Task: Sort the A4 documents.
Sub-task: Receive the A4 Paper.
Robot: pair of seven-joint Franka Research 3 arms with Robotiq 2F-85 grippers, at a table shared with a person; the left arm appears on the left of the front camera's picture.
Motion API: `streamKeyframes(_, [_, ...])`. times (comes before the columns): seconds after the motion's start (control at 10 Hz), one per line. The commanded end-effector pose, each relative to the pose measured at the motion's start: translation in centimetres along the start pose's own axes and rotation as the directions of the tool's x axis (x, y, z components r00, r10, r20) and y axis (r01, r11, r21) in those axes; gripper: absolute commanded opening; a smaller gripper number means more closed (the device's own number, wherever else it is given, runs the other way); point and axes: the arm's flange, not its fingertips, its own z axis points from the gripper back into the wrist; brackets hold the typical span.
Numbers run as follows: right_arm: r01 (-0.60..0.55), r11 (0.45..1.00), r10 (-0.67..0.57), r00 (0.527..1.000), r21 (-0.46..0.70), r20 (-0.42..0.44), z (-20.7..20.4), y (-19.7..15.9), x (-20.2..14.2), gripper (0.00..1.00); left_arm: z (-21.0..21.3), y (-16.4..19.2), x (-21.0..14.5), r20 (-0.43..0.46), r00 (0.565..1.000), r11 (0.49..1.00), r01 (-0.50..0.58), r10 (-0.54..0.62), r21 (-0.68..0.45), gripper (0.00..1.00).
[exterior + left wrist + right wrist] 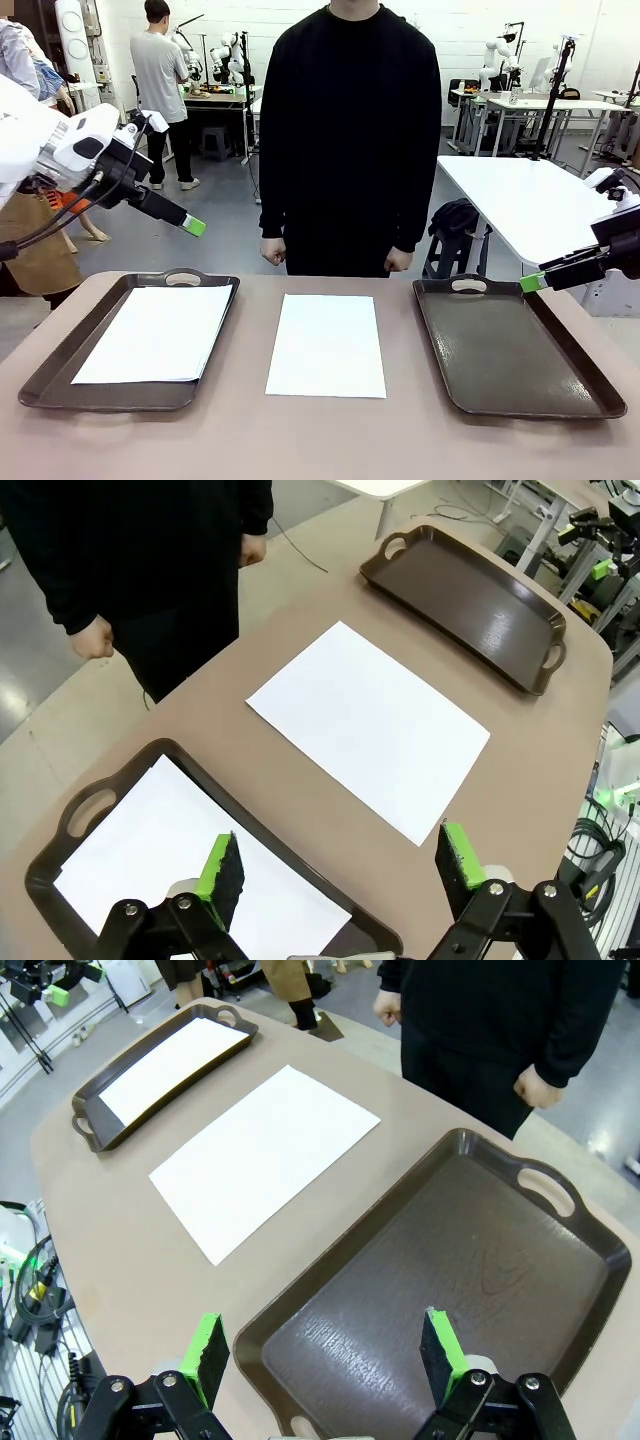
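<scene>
Nearest you in the front view is the tan worktop [320, 440], its front edge cut off by the bottom of the frame. At lower left lies the left tray [40, 385], dark brown, with the first A4 sheet [155, 335] flat inside it and slightly skewed. The second A4 sheet [326, 345] lies on the bare worktop at the centre, between the trays and touching neither. At lower right the right tray [510, 350] shows its glossy floor from wall to wall.

Higher in that frame, the left claw [193, 225] hangs at upper left and the right claw [532, 282] at the right edge, both raised clear of the worktop. Seen side-on, they do not let you read the gap between the fingers, and the right arm is cut off by the frame.

The wrist views give you that gap. The left claw's green pads stand wide apart with nothing between them, over the left tray, so it is released. The right claw is the same over the right tray. The fingers hide the near corner of the first sheet in the left wrist view. The right wrist view also shows a faint scuff on the tray floor, too fine to make out.

Just behind the worktop's far edge, a person [350, 130] in black stands with both fists [272, 250] at their sides.
</scene>
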Motion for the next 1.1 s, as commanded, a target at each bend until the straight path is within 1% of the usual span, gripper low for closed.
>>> streamKeyframes(0.0, [-0.008,1.000,0.007,1.000,0.016,0.025,-0.39,-0.41,-0.01,1.00,-0.11,0.21,0.22,0.016,0.998,0.997,-0.068,0.068,0.029,1.00])
streamKeyframes(0.1, [-0.008,1.000,0.007,1.000,0.016,0.025,-0.39,-0.41,-0.01,1.00,0.00,0.00,0.00,0.000,1.000,1.000,0.000,0.000,0.000,1.00])
streamKeyframes(1.0, [-0.008,1.000,0.007,1.000,0.016,0.025,-0.39,-0.41,-0.01,1.00,0.00,0.00,0.00,0.000,1.000,1.000,0.000,0.000,0.000,1.00])
